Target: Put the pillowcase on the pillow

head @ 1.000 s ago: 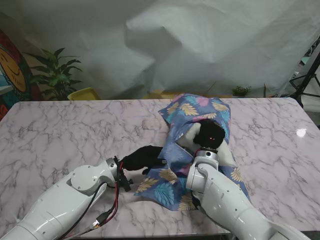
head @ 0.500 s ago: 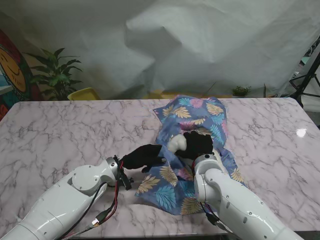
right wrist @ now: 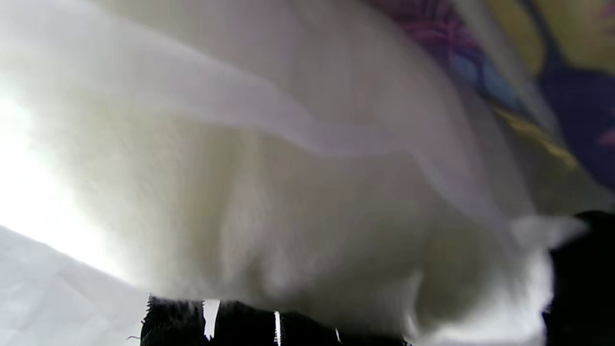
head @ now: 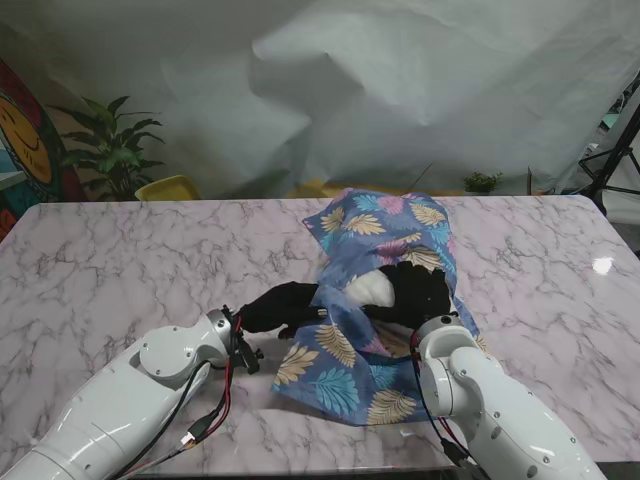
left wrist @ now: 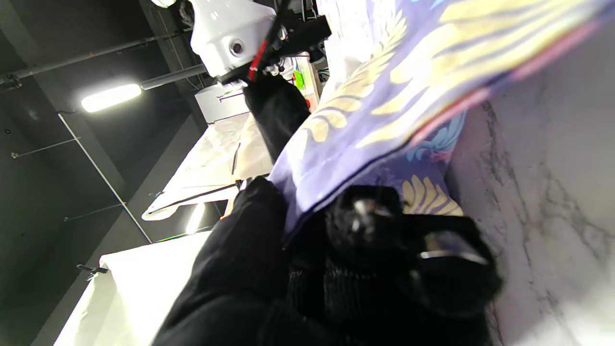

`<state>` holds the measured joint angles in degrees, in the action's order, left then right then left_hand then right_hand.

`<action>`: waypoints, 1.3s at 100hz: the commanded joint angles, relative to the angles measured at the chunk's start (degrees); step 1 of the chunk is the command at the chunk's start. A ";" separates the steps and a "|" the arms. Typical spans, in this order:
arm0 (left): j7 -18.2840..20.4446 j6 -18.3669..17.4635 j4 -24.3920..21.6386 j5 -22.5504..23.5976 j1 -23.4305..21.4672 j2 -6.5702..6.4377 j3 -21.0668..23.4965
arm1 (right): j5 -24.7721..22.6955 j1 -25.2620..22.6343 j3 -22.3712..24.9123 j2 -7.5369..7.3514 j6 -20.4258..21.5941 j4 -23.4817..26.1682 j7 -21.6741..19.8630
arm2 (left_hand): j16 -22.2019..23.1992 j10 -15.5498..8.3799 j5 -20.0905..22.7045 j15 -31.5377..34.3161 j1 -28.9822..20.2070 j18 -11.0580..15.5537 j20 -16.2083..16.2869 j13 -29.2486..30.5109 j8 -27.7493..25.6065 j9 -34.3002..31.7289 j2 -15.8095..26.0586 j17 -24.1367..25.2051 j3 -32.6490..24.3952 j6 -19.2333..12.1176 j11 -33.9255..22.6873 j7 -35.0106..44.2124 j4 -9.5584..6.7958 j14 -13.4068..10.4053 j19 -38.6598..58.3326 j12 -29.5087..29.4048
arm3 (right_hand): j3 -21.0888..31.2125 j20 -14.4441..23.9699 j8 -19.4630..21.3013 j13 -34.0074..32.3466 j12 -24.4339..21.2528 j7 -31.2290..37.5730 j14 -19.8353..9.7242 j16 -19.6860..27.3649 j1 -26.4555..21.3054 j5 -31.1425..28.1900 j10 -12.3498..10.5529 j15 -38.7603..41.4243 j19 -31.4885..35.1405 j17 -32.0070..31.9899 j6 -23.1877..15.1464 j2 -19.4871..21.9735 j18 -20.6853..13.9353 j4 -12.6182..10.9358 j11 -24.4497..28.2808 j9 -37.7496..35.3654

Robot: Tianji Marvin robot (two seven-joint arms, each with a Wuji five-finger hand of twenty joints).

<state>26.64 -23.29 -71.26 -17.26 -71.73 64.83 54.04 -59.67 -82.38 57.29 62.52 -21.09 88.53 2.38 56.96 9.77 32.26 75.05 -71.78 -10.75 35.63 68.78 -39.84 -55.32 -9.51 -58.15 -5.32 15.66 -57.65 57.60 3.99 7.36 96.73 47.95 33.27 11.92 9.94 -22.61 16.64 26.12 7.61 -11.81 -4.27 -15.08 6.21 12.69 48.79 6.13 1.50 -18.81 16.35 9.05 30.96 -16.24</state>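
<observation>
Left robot hand [head: 283, 307]: black-gloved, reaching in from the left side, fingers [left wrist: 365, 226] pinched on the open edge of the pillowcase [head: 385, 300] and holding that edge lifted off the worktop [head: 140, 260].
Right robot hand [head: 418, 295]: black-gloved, at the mouth of the pillowcase, partly open at the pillow [head: 368, 290] (its wrist view is almost filled by blurred white fabric, with patterned cloth at one corner).
Pillow: white, only a small bulge of it shows at the opening, between the two hands; the rest is hidden under the cloth.
Pillowcase: blue with yellow, teal and pink leaf print, lying low under the right hand and partly over the pillow, its near end spread flat on the worktop close to me.
Worktop: white and grey marble pattern, bare on both sides of the cloth.
Backdrop: crumpled white sheet [head: 400, 90] behind the far edge, a green plant [head: 110, 145] and a yellow chair back [head: 167, 187] at the far left.
</observation>
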 commanded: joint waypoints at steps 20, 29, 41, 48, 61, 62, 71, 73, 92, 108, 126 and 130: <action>1.00 1.66 -1.22 1.73 -0.43 -0.69 0.98 | -3.39 -6.11 2.86 -0.58 1.93 6.12 3.03 | 0.04 -1.52 -0.38 1.51 -2.19 4.81 0.00 -1.07 -0.71 0.58 3.26 -2.19 0.79 -3.90 -1.47 1.88 -0.56 1.62 2.94 -0.12 | -1.02 -0.63 0.56 -1.24 -0.13 1.87 -1.90 0.10 0.28 -5.29 -0.94 -0.36 0.07 0.04 -2.87 0.39 -1.44 -1.57 0.45 -3.42; 0.68 1.75 -1.63 2.30 -0.58 -0.79 1.22 | -4.57 -6.42 2.25 -0.63 1.71 5.77 4.01 | -0.04 -1.65 -0.36 1.54 -2.19 4.67 0.00 -1.12 -0.78 0.54 3.12 -2.18 0.86 -4.05 -1.53 1.90 -0.61 1.50 2.87 -0.14 | -0.22 0.07 2.74 -5.66 0.85 5.38 -3.19 -1.12 -1.94 -8.86 -1.76 1.75 1.69 2.54 -4.89 -1.13 -1.98 -1.59 2.30 -7.90; 0.77 2.08 -2.02 2.90 -0.68 -0.98 1.55 | -7.05 -6.36 0.55 -0.40 -1.57 4.16 8.23 | -0.11 -1.70 -0.47 1.59 -2.19 4.60 -0.02 -1.17 -0.73 0.63 3.33 -2.01 0.99 -4.01 -1.50 1.77 -0.63 1.51 2.73 -0.18 | 17.46 2.66 6.15 -19.52 3.41 12.04 -7.50 -5.00 -6.45 -16.94 -6.84 6.64 7.35 9.82 -9.37 -9.65 -3.83 -0.16 5.01 -21.19; 1.05 2.10 -2.41 2.92 -0.93 -1.14 1.80 | -6.42 -6.08 -0.08 -0.41 -2.10 3.54 7.50 | -0.16 -1.79 -0.49 1.59 -2.19 4.46 -0.04 -1.23 -0.71 0.63 3.27 -1.76 1.00 -3.98 -1.53 1.70 -0.68 1.53 2.56 -0.20 | 26.54 3.55 6.86 -24.89 4.37 14.36 -8.73 -6.52 -10.25 -19.71 -8.28 7.47 9.19 12.89 -10.40 -15.08 -4.42 0.66 5.51 -24.55; 1.73 0.88 -3.28 2.15 -1.56 -1.43 1.65 | -7.12 -2.11 -3.44 -0.73 -2.72 -1.88 7.26 | -0.23 -1.75 -0.44 1.60 -2.19 4.34 0.00 -1.26 -0.76 0.65 3.36 -1.75 0.94 -3.97 -1.59 1.70 -0.73 1.51 2.51 -0.21 | 35.11 8.17 7.94 -34.60 7.26 18.92 -12.14 -12.82 -17.12 -23.12 -10.18 13.35 15.73 20.96 -13.31 -23.33 -8.11 0.41 9.20 -29.90; 1.83 0.75 -3.35 2.04 -1.61 -1.46 1.61 | -7.11 -1.69 -3.78 -0.73 -2.78 -2.45 7.41 | -0.15 -1.72 -0.44 1.65 -2.19 4.32 0.01 -1.61 -0.76 0.67 3.34 -1.76 0.91 -3.92 -1.60 1.69 -0.74 2.88 2.50 -0.21 | 35.45 8.64 8.04 -35.27 7.52 19.24 -12.41 -13.42 -17.47 -23.38 -10.39 13.98 16.29 21.59 -13.56 -23.69 -8.47 0.39 9.54 -30.32; 2.79 -0.19 -4.11 1.52 -1.97 -1.83 1.13 | -4.21 2.73 -7.24 0.14 -3.43 -9.32 12.91 | -0.13 -1.73 -0.46 2.06 -2.18 4.29 0.11 -2.23 -0.81 0.70 3.35 -1.76 0.87 -3.92 -1.66 1.62 -0.72 3.90 2.45 -0.25 | 36.71 14.91 -1.07 -42.74 11.94 29.61 -15.15 -21.67 -23.22 -25.84 -10.69 24.25 22.78 29.08 -18.02 -28.51 -10.70 8.63 13.88 -36.75; 3.10 -0.37 -4.25 1.37 -2.03 -1.93 0.99 | -3.39 3.60 -7.87 0.40 -3.44 -10.59 13.98 | -0.23 -1.74 -0.47 2.13 -2.18 4.29 0.14 -2.18 -0.82 0.70 3.31 -1.76 0.85 -3.94 -1.67 1.61 -0.72 3.49 2.44 -0.26 | 36.59 15.60 -1.80 -43.86 12.84 31.56 -15.43 -23.07 -23.91 -26.23 -10.79 26.21 23.76 30.24 -19.16 -29.15 -11.11 9.34 14.41 -38.16; 5.33 -1.38 -5.51 1.41 -2.15 -2.88 -0.43 | 3.06 7.79 -10.30 2.66 -2.85 -17.21 20.20 | -1.21 -1.86 -0.82 0.43 -2.19 3.66 0.12 -3.02 -0.16 1.35 3.98 0.55 2.07 -4.45 -0.77 0.70 -0.96 2.30 1.02 -0.71 | 36.38 17.58 -3.48 -49.35 16.77 38.17 -17.29 -27.81 -26.16 -29.18 -10.45 35.34 27.54 35.66 -22.85 -29.67 -11.78 9.90 16.68 -44.25; 5.59 1.40 -8.75 11.71 -1.42 -4.70 1.03 | 3.22 6.40 -8.84 2.62 -0.70 -16.02 21.13 | -0.46 -5.25 -2.00 -10.42 6.24 1.38 4.91 -16.42 8.61 7.17 5.27 18.10 6.58 -9.28 8.97 -8.35 -2.28 5.58 -8.15 -4.64 | 36.11 16.91 -3.58 -48.87 16.83 38.12 -17.23 -27.66 -25.69 -29.20 -10.78 34.96 25.90 34.79 -23.14 -29.45 -11.37 9.94 16.06 -44.26; 1.99 6.01 -14.76 28.43 -2.34 -5.83 5.56 | 1.24 3.78 -6.72 1.71 2.02 -13.64 20.69 | -15.52 -4.42 1.05 -44.08 22.20 1.23 4.23 -38.53 9.65 21.52 7.58 47.13 7.04 -14.58 32.97 -24.27 -1.87 4.05 -38.57 -16.87 | 35.71 16.27 -3.62 -48.26 16.92 37.90 -17.32 -27.53 -24.83 -28.91 -11.17 34.44 24.45 33.78 -23.52 -29.40 -11.01 10.22 15.64 -43.94; 0.08 6.10 -15.48 30.54 -2.78 -5.63 6.44 | 0.74 3.46 -6.49 1.55 2.26 -13.39 20.57 | -16.47 -4.45 3.04 -45.42 23.06 1.34 4.37 -39.15 9.23 21.40 8.17 47.90 7.18 -15.46 33.79 -23.92 -1.83 3.72 -40.11 -17.43 | 35.73 16.19 -3.66 -48.22 16.89 37.81 -17.41 -27.51 -24.84 -28.80 -11.40 34.35 24.29 33.72 -23.57 -29.49 -11.04 10.23 15.52 -43.94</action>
<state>28.96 -16.37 -85.99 14.21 -74.79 59.46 59.65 -58.27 -77.89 50.87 64.62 -18.54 75.19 23.45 42.69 6.77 31.95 33.27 -51.30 -10.96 39.77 31.93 -30.53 -35.57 -3.65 -13.00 -0.15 3.82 -26.23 34.45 3.38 12.58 59.99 32.24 65.95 28.59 6.98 -67.56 32.97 63.21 -6.72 -38.16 -25.36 -42.78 -4.97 42.71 73.43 40.47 -18.58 -48.05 5.75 19.86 46.92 -59.02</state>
